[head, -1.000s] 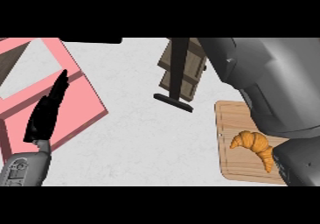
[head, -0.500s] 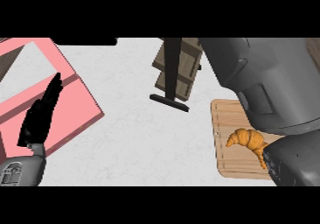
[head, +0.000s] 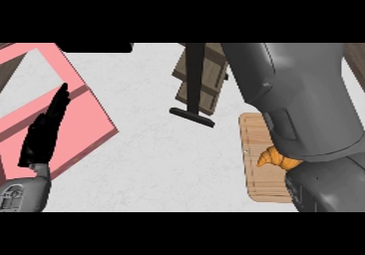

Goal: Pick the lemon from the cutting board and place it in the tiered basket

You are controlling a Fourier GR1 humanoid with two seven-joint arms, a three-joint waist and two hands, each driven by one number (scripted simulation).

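1. Only the left hand (head: 44, 132) shows. It rests at the lower left of the frame, its fingers straight, pressed together and pointing up, holding nothing.
2. Behind it lies a pink frame (head: 82, 119) on the pale counter (head: 163, 164).
3. At upper centre stands the tiered basket (head: 204, 79), brown and slatted on a black foot.
4. Filling the right side, the grey right forearm (head: 303, 99) hides the right hand, so its fingers cannot be told.
5. Beneath that arm, at right, is the wooden cutting board (head: 255, 134). An orange-brown croissant (head: 277, 159) shows on it; no lemon is visible, and it is probably under the arm.
6. A lemon would likely be light, stiff and prone to rolling. It is best taken across its middle, with fingers and thumb curled round.
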